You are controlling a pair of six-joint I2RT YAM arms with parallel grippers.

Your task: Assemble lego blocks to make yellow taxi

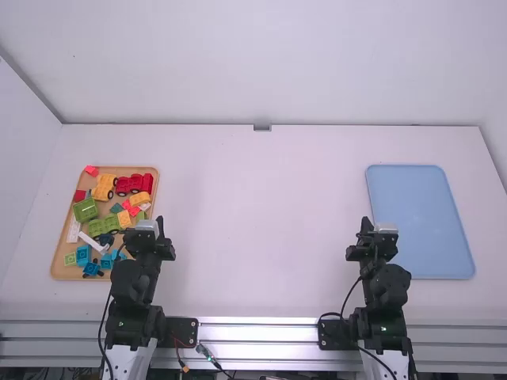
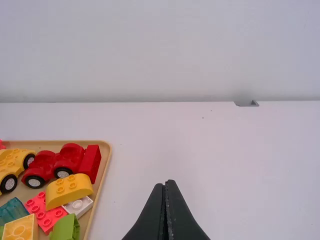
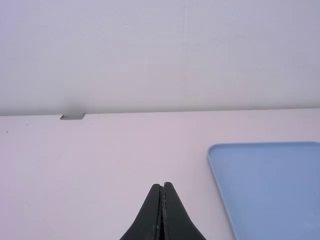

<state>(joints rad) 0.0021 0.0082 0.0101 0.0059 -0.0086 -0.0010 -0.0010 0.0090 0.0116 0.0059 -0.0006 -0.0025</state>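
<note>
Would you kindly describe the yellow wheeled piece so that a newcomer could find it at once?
On the left side of the table, find the tan tray. Near its far end, immediately left of the red wheeled toy, is the yellow wheeled piece. Its black tyres set it apart from the wheel-less yellow rounded brick nearby.

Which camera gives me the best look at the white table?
The high view: it takes in the table's far edge from corner to corner and its broad middle. The left wrist view shows part of it, with the tan tray; the right wrist view shows part, with the blue tray.
</note>
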